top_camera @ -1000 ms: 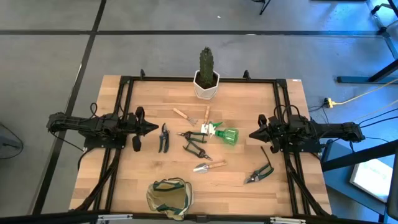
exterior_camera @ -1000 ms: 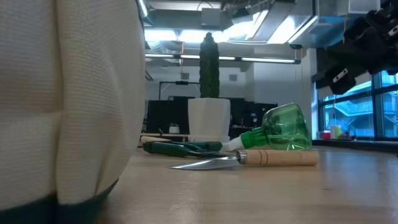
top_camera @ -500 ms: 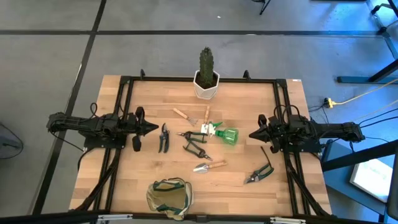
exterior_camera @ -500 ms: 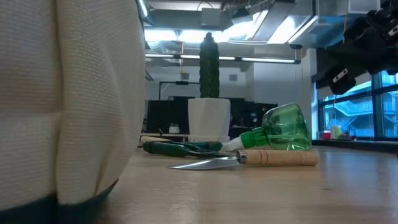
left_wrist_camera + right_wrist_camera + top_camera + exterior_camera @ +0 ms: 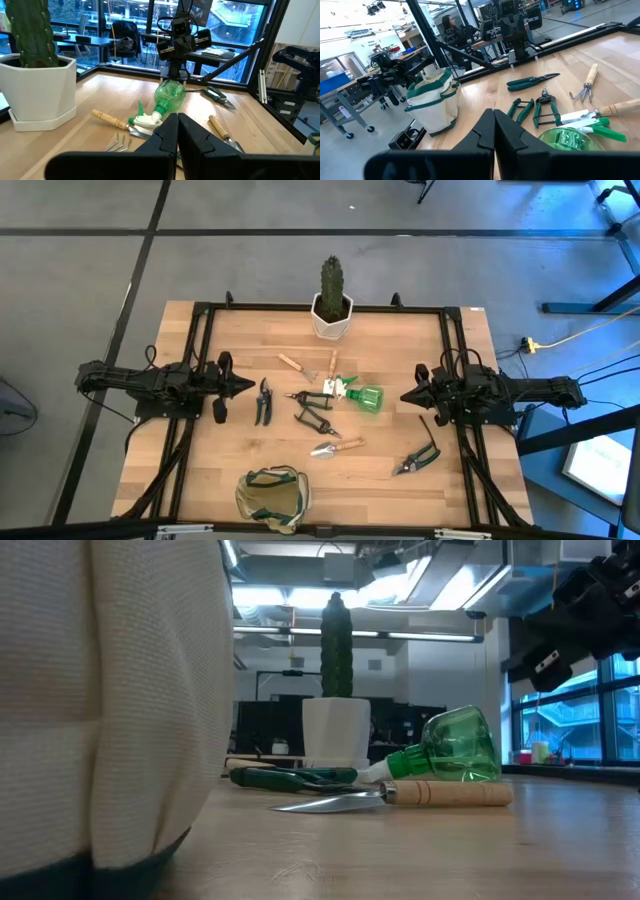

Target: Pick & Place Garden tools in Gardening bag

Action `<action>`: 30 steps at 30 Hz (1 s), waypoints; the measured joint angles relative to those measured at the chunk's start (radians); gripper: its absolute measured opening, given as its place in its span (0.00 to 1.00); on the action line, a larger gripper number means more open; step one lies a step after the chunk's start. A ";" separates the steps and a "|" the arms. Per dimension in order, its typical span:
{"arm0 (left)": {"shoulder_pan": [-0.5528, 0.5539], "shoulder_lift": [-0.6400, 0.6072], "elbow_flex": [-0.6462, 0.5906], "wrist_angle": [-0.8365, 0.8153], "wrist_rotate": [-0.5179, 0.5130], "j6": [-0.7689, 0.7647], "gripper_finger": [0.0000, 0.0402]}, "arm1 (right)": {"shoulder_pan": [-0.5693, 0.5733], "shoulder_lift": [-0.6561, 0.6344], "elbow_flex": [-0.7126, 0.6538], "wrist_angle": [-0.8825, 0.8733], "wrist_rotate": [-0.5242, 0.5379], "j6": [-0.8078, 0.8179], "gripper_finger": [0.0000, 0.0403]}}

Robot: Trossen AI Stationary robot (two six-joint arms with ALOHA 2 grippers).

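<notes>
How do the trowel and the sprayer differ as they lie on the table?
The trowel has a wooden handle and metal blade; the sprayer is translucent green with a white nozzle. The trowel lies nearer the gardening bag, the sprayer nearer the cactus. Both lie flat, untouched.

nothing appears to have changed: both arms and the tools on the table [image 5: 250, 470] sit as they did 1 second ago.
</notes>
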 joint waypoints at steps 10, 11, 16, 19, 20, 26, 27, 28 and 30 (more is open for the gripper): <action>0.000 0.000 0.000 0.000 0.000 0.000 0.01 | 0.000 0.000 0.000 0.005 0.004 0.011 0.00; 0.000 0.000 0.000 0.000 0.000 0.000 0.01 | 0.000 0.000 0.000 0.009 0.005 0.037 0.00; 0.000 0.000 0.000 0.000 0.000 0.000 0.01 | 0.000 0.000 0.000 0.090 0.009 0.300 0.00; 0.000 0.000 0.000 0.000 0.000 0.000 0.01 | 0.000 0.000 0.000 0.158 0.024 0.447 0.00; 0.000 0.000 0.000 0.000 0.000 0.000 0.01 | 0.000 0.000 0.000 0.187 0.051 0.468 0.00; 0.002 0.000 0.000 0.007 -0.096 -0.025 0.01 | 0.000 0.000 0.000 0.388 0.246 0.506 0.00; 0.003 0.000 0.000 0.017 -0.141 -0.048 0.01 | 0.000 0.000 0.000 0.424 0.278 0.494 0.00; 0.002 0.001 0.000 0.047 -0.179 -0.085 0.01 | 0.000 0.000 0.000 0.459 0.314 0.475 0.00; 0.002 -0.001 0.000 0.136 -0.242 -0.250 0.01 | 0.000 0.000 0.000 0.520 0.383 0.429 0.00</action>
